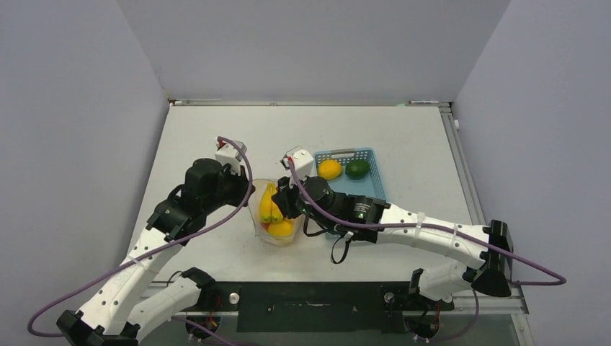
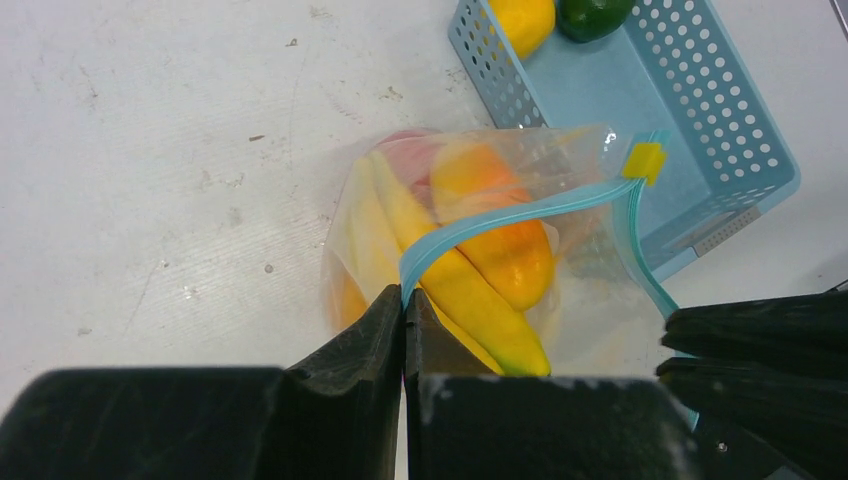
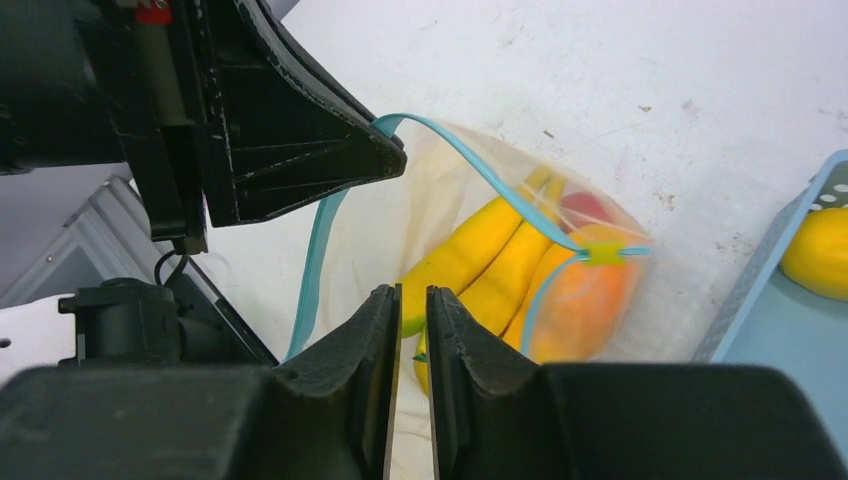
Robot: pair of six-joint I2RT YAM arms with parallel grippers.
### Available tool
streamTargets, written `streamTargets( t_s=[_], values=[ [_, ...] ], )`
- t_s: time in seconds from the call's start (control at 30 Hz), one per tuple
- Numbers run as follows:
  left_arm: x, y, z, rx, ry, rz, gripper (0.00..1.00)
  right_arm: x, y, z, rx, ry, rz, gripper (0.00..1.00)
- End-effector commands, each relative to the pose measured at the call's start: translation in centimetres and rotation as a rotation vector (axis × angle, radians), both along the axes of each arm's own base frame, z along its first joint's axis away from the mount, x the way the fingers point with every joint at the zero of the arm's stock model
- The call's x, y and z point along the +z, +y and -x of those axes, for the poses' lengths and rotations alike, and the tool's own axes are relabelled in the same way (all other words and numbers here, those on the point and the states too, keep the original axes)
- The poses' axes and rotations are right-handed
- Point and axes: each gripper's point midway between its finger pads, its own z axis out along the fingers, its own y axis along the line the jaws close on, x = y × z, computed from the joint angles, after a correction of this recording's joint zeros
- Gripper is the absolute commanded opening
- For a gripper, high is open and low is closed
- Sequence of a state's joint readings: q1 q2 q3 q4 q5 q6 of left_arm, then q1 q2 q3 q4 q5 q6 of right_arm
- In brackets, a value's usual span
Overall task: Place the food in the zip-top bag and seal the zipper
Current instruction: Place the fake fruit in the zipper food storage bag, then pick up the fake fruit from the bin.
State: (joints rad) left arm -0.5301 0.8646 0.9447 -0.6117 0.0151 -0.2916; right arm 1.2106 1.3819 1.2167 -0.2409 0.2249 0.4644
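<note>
Enclosure viewed from above. A white rectangular surface [image 1: 216, 130] sits inside a three-sided booth of plain, pale grey-lavender panels: left wall [image 1: 65, 130], back wall [image 1: 302, 43] and right wall [image 1: 540, 108]. A thin metal rail [image 1: 346, 103] runs where the surface meets the back wall, and a second rail [image 1: 455, 158] follows the right edge. A black bar [image 1: 310, 317] spans the near edge. Close views show the surface matt, with small dark specks [image 2: 268, 268] and scuffs. Lighting is even and diffuse, and shadows are soft.
</note>
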Motion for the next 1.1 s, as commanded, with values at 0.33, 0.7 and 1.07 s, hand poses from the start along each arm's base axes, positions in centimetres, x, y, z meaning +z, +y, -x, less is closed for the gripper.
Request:
streamTargets(
  t_s=[0.33, 0.7, 1.07],
  values=[
    [3.8, 2.8, -0.6, 0.14, -0.159, 0.026, 0.0, 4.3, -8.2, -4.9, -0.271, -0.088, 0.019, 0.44],
    [4.6, 4.8, -0.9, 0.245, -0.203, 0.03, 0.0, -1.3, -13.1, -9.3, -0.441, -0.012, 0.133, 0.66],
    [2.3, 2.2, -1.3, 0.129, -0.097, 0.013, 0.0, -8.6, -16.3, -13.2, -0.57, 0.131, 0.164, 0.81]
  ],
)
